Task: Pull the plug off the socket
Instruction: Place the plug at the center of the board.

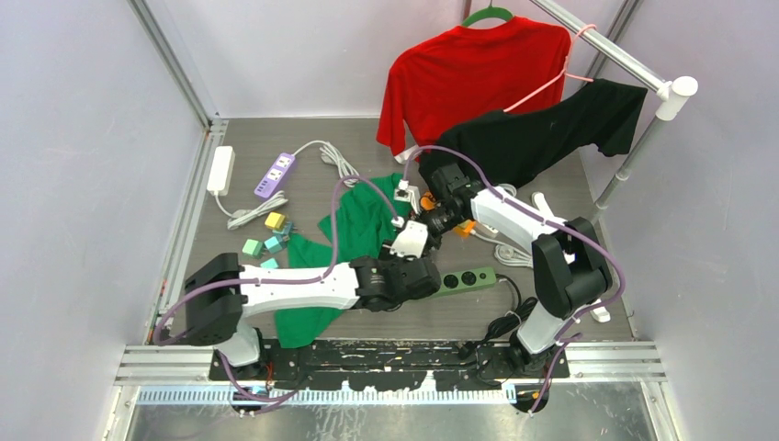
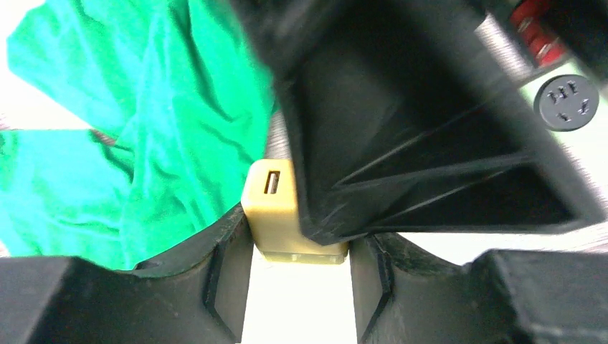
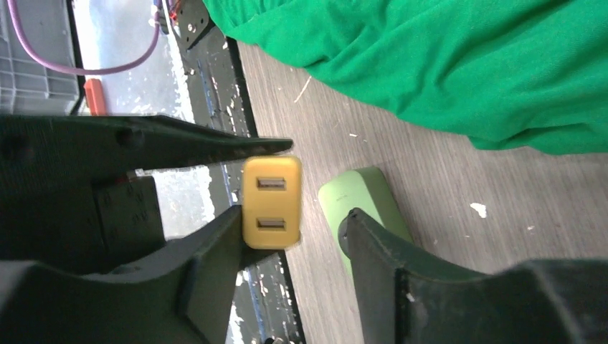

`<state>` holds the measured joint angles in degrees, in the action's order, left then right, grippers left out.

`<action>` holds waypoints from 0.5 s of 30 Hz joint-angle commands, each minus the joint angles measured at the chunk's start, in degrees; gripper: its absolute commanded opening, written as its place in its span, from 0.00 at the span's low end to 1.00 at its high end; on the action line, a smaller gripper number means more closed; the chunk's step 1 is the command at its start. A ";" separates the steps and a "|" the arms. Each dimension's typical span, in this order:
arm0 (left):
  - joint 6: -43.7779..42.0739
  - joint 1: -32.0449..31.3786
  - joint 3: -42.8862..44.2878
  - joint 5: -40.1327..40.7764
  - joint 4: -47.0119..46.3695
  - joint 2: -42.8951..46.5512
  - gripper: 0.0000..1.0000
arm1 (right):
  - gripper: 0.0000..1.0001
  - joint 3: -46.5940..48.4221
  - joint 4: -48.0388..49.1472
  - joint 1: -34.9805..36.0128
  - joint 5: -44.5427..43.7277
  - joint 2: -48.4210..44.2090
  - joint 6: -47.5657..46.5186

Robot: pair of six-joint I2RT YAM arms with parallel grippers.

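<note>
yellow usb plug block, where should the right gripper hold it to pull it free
Best pinch the yellow two-port USB plug block by its flat side walls, right gripper coming from the port face: those walls look parallel and exposed.

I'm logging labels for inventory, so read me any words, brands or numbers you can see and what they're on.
No text can be read in any view.
Plug: no print shows.
Green strip: no print shows.
Purple strip: marks too small to read.
</note>
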<state>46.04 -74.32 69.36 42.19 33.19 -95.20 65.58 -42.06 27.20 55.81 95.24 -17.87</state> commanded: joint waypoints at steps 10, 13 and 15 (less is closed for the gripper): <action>1.64 1.00 -10.54 12.25 -0.37 11.53 0.00 | 1.00 1.89 -3.53 -0.12 0.93 -0.76 -4.35; 7.45 1.97 -10.65 16.55 6.19 12.08 0.00 | 1.00 1.93 -3.49 -0.12 0.71 -0.67 -4.37; 10.97 3.55 -10.80 17.45 10.72 12.45 0.00 | 1.00 1.91 -3.46 -0.13 0.54 -0.59 -4.49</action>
<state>49.19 -72.84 58.67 51.00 35.83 -85.84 66.35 -44.60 26.89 55.40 95.24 -20.91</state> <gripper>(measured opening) 0.462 0.999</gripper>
